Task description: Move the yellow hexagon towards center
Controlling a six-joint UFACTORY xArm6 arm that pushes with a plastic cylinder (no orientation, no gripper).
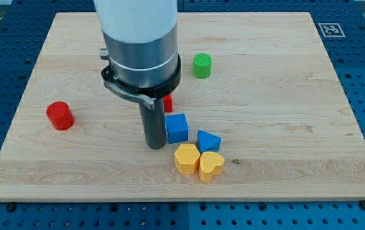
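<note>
The yellow hexagon [186, 158] lies on the wooden board [284, 108] below the view's middle, touching a yellow heart [211, 165] on its right. My tip [154, 145] rests on the board just left of and slightly above the hexagon, close to the left side of a blue cube [177, 128]. A blue triangular block [208, 140] sits above the heart, right of the cube.
A red cylinder [60, 115] stands at the view's left. A green cylinder [202, 65] stands above the middle. A small red block [168, 103] is partly hidden behind the arm. The arm's large body [139, 45] covers the upper middle of the board.
</note>
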